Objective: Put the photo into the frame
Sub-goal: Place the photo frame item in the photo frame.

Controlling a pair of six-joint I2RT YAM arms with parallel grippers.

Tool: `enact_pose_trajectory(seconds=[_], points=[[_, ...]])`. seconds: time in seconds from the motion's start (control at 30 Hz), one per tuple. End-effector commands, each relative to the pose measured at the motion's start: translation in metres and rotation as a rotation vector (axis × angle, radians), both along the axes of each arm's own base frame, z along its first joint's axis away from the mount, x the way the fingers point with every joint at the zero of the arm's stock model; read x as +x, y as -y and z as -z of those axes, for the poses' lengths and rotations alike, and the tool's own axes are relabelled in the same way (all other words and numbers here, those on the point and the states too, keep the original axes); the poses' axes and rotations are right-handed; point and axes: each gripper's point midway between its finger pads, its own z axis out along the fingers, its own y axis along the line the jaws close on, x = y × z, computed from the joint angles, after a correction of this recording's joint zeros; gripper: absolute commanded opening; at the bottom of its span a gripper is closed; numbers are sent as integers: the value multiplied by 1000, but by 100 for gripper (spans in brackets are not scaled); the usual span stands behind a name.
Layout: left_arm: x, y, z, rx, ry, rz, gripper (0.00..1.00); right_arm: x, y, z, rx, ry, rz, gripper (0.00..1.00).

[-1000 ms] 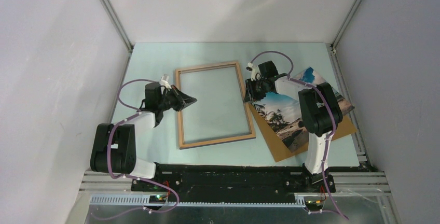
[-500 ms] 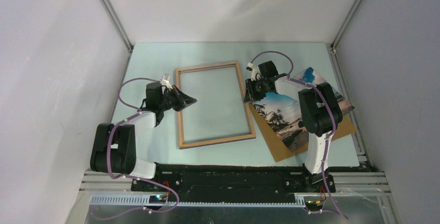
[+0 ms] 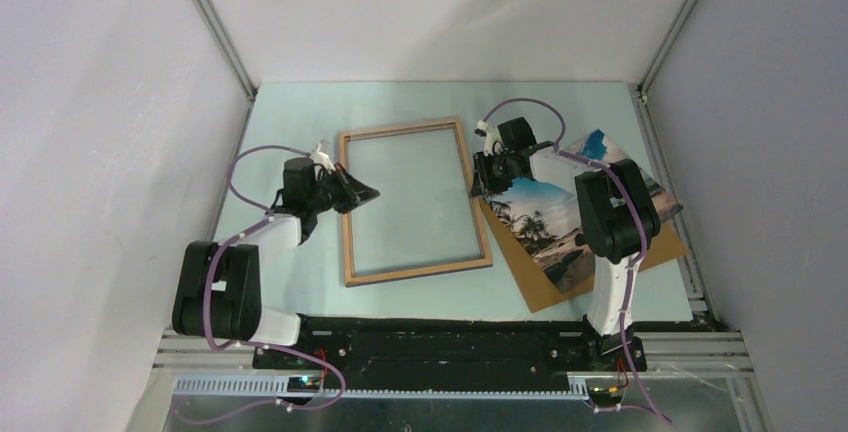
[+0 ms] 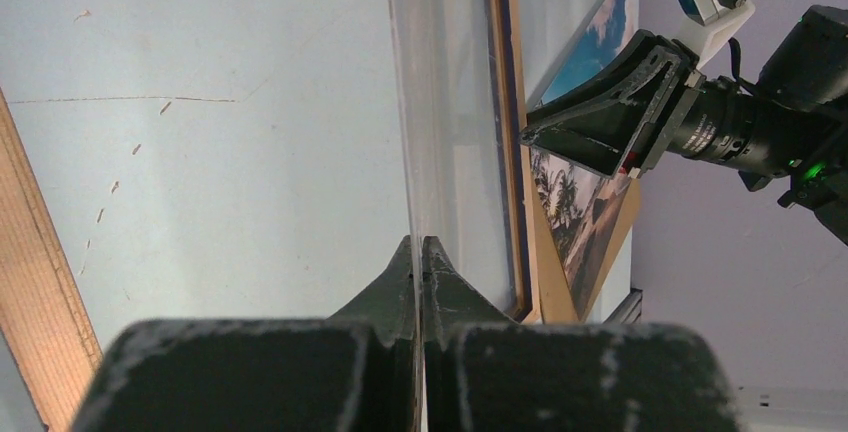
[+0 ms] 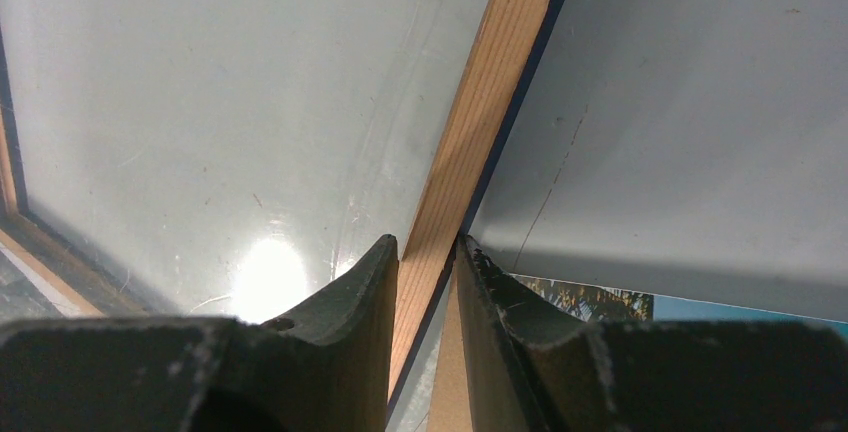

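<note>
Frame lies in the middle of the table in the overhead view, a little left of centre, with its wood-brown side up. The left claw hangs just inside its left border. That claw is closed tight. Its wrist view shows the fingertips pinching the edge of the clear pane, which runs up the picture from them, seen nearly edge-on. On the frame's right border, about halfway along, the right claw is narrowed onto the wooden strip. In its own view one finger sits on the pane side and the other on the outer side, with the strip touching both. Just right of that claw the photo lies picture-up on a brown board. Its upper left corner is just beside the frame's right border, and neither claw holds it. The right arm hides part of the photo.
</note>
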Motion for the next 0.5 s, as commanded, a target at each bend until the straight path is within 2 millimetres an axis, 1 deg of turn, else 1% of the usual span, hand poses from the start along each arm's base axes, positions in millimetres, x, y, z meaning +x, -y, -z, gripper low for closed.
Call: enact_pose_trajectory(seconds=[0.0,0.13,0.23,0.47], points=[[11,3,-27,47,123,19,0,8,-9,-8,26,22,-2,32],[11,2,-31,54,141,16,0,8,-9,-8,25,19,-2,31],[9,3,-30,48,134,18,0,8,-10,-8,24,16,-3,31],[10,7,-23,39,105,25,0,8,-10,-8,23,16,-3,31]])
